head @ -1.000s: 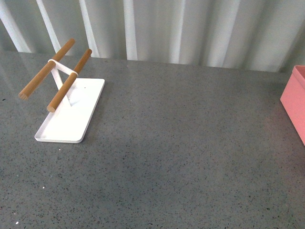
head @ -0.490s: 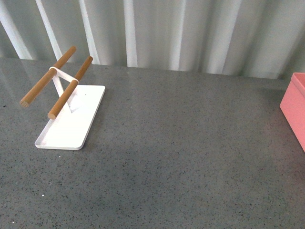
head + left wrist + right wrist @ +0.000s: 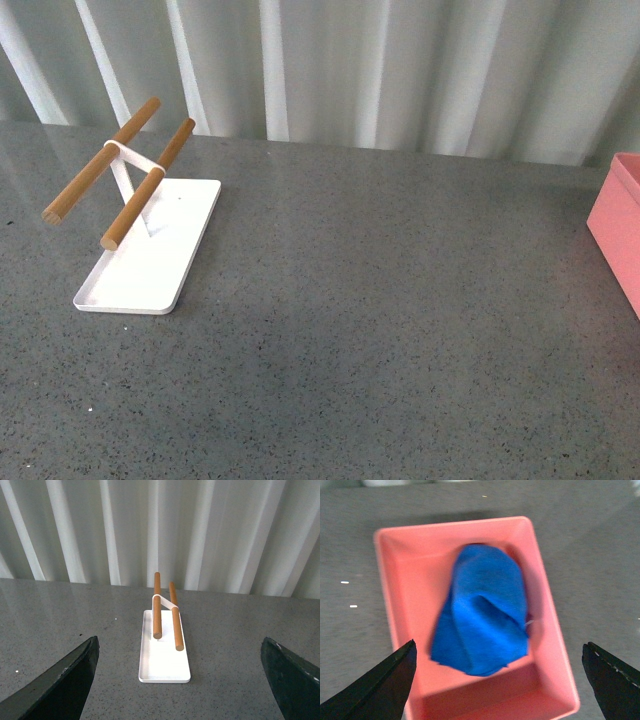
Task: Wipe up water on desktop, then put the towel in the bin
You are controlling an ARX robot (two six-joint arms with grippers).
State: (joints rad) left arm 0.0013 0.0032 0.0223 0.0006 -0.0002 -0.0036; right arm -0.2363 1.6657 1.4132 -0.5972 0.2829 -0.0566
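The blue towel [image 3: 482, 612] lies crumpled inside the salmon-pink bin [image 3: 400, 610], seen from above in the right wrist view. My right gripper [image 3: 500, 685] hangs open above the bin, holding nothing, its dark fingers well apart. In the front view only a corner of the bin [image 3: 618, 225] shows at the right edge of the dark grey speckled desktop [image 3: 380, 330]; the towel is hidden there. My left gripper [image 3: 182, 680] is open over the desktop [image 3: 235, 645], empty. Neither arm shows in the front view.
A white tray with two wooden rods [image 3: 150, 250] stands on the left of the desktop, and appears ahead of the left gripper as the tray [image 3: 164, 655]. A white corrugated wall [image 3: 350, 70] runs along the back edge.
The front view shifted slightly between the earliest frame and half a second ago, so the tray and bin sit a little lower in the picture. Nothing has moved since.
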